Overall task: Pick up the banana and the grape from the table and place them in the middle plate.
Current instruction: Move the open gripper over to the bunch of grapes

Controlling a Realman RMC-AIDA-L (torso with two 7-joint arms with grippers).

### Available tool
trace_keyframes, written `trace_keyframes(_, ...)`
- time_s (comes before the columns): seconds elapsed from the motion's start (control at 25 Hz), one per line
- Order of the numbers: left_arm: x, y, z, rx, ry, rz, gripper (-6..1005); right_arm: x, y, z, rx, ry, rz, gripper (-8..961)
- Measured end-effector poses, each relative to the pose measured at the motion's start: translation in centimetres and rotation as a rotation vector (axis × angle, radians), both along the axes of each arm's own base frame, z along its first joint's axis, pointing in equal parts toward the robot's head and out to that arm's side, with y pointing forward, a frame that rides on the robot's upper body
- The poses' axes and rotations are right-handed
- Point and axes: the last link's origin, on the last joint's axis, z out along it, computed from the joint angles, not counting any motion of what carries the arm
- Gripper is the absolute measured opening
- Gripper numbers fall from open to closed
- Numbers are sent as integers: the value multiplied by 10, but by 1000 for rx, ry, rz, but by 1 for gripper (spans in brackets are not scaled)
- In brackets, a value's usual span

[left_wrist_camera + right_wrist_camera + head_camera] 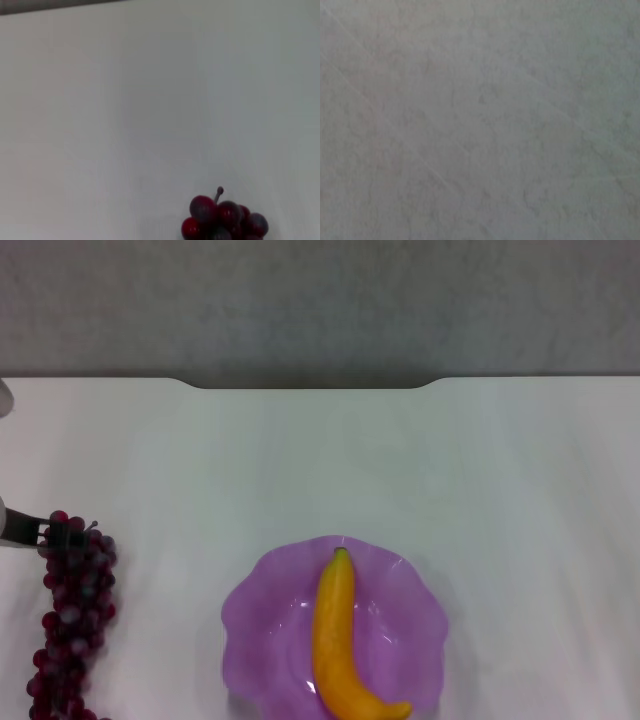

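The yellow banana point(342, 640) lies inside the purple scalloped middle plate point(260, 615), near the front of the white table point(400, 460), its dark tip pointing away from me. The dark red grape point(72, 615) bunch lies on the table at the far left, well clear of the plate. My left gripper point(38, 531) reaches in from the left edge and hovers above the stem end of the bunch. The left wrist view shows only the top grapes and the short stem point(222, 217). The right arm is out of sight, and its wrist view shows only a plain grey surface.
The table's far edge has a shallow notch point(310, 385), with a grey wall behind it. White tabletop stretches between the grapes and the plate, and to the right of the plate.
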Motion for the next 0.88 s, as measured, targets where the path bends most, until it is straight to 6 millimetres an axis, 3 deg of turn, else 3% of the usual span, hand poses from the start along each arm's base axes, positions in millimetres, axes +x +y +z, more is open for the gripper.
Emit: trace_keyframes(0.88,-10,2,-9,-39,9,38,792,-2,1,-1,-4,0,7,770)
